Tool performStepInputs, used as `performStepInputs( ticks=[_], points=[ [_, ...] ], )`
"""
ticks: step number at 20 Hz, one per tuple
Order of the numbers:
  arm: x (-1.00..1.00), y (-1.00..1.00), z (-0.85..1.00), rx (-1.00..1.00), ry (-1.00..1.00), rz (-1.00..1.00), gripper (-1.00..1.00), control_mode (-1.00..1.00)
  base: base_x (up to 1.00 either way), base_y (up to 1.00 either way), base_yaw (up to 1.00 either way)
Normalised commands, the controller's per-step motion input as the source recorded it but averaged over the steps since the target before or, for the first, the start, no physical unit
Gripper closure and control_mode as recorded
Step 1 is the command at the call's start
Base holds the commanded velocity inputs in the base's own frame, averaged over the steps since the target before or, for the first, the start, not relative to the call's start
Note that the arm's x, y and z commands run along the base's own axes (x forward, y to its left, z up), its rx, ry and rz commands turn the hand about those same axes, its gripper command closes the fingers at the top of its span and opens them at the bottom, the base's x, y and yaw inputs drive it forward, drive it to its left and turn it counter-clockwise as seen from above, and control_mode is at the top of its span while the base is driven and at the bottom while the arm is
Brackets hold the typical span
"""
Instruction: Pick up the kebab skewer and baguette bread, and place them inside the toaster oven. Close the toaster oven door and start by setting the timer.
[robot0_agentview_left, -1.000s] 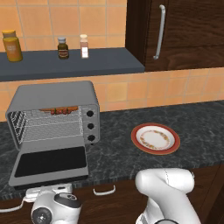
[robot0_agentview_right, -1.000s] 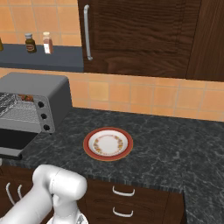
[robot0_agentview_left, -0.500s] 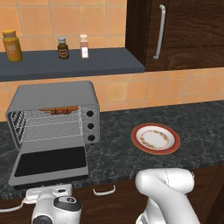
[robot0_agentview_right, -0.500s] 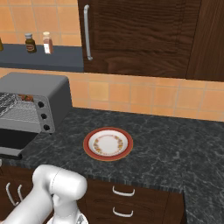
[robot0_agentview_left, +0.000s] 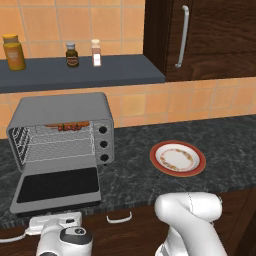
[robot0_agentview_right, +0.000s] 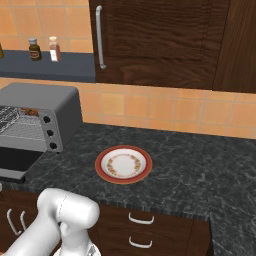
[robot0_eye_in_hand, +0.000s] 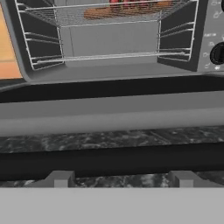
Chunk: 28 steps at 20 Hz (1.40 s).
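Fingers (robot0_eye_in_hand: 121, 179) are showing in the hand view as two small grey tips standing well apart, with nothing between them, so they are spread and holding nothing. They are sitting low, just in front of the edge of the toaster oven door (robot0_agentview_left: 57, 187), which is lying dropped flat over the dark stone surface (robot0_agentview_left: 140, 170).

Inside the toaster oven (robot0_agentview_left: 62, 132), on the upper wire rack, the kebab skewer (robot0_agentview_left: 67, 126) is resting as a row of red-brown chunks. The baguette bread (robot0_eye_in_hand: 105, 13) is lying beside it on the same rack, seen as a tan-orange strip in the hand view; whether the two are touching is too blurred to tell. So the loading part of the task is looking done.

What is remaining, by my judgement, is lifting the door shut and then turning the timer among the three black knobs (robot0_agentview_left: 103, 144) on the oven's right side. The fingers being placed under the door's front edge suggests that the closing step is just starting.

An empty red-rimmed plate (robot0_agentview_left: 177, 158) is sitting on the surface to the right of the oven.
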Motion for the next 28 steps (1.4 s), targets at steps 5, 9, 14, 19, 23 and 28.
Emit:
performStepInputs(
  ticks=[5,9,14,19,23,28],
  points=[
    [0.39,0.00,0.28,0.04,0.00,0.00,-1.00,-1.00,0.00,0.00,0.00],
    [0.29,0.00,0.46,0.03,0.00,0.00,-1.00,-1.00,0.00,0.00,0.00],
    [0.18,0.00,0.62,0.02,-0.01,0.00,-1.00,-1.00,0.00,0.00,0.00],
    [0.24,0.00,0.67,0.01,0.00,0.00,-1.00,-1.00,0.00,0.00,0.00],
    [0.34,0.00,0.62,0.02,0.00,0.00,-1.00,-1.00,0.00,0.00,0.00],
    [0.56,-0.01,0.45,0.04,0.00,0.00,-1.00,-1.00,0.00,0.00,0.00]
  ],
)
